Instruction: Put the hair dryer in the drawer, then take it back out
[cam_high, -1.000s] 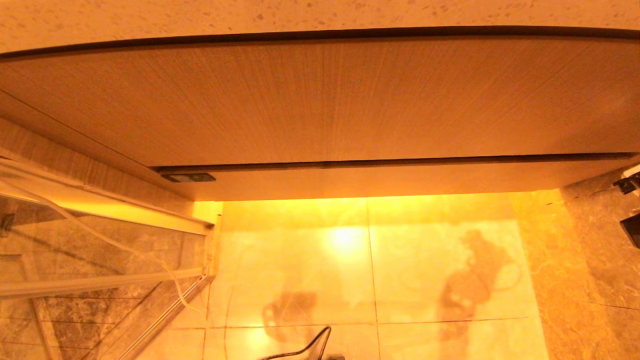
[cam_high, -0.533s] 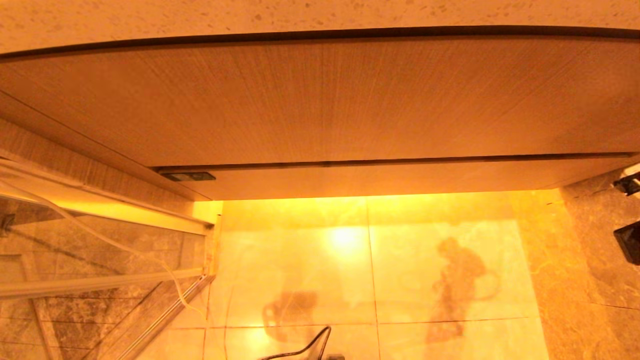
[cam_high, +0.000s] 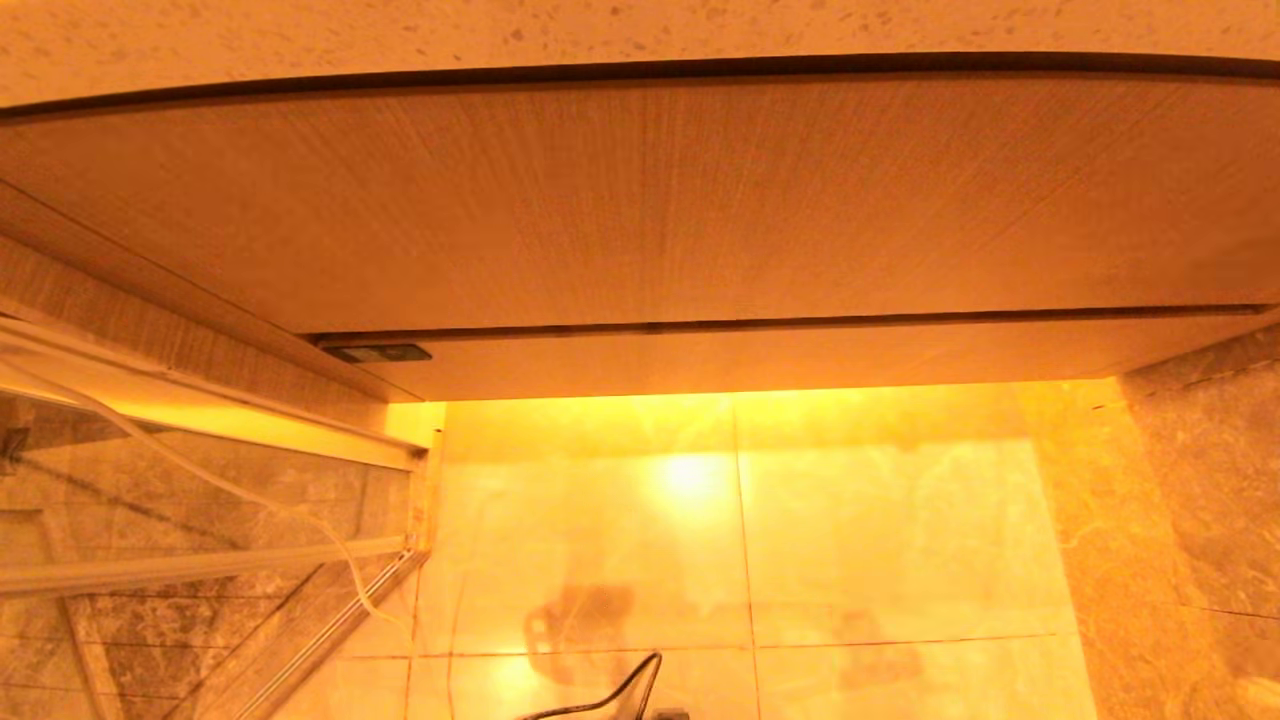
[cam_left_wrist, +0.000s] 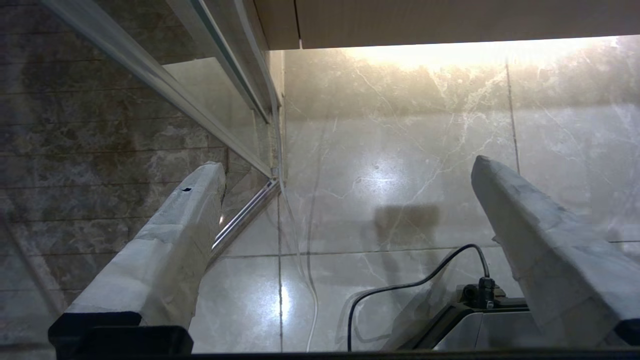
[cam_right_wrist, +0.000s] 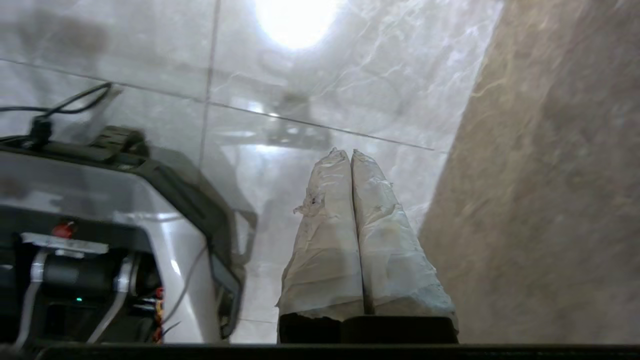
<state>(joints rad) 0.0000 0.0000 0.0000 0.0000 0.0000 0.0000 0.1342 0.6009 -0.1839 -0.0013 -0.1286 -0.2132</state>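
Floor tiles (cam_high: 880, 520) are faced by both claws. On the left, the left gripper (cam_left_wrist: 345, 200) is seen spread wide and empty, hanging low beside the glass partition (cam_left_wrist: 150, 90). Mid-scene, the drawer (cam_high: 760, 360) is shown fully closed beneath the larger wood-grain panel (cam_high: 640, 200). On the right, the right gripper (cam_right_wrist: 350, 160) is clenched on nothing. No hair dryer is visible anywhere. If more is to be done, the handle-less front should be approached squarely.

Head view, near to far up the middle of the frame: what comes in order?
Black cable at the near edge → glossy floor tiles → narrow lower wood panel → large wood-grain front panel → speckled countertop.
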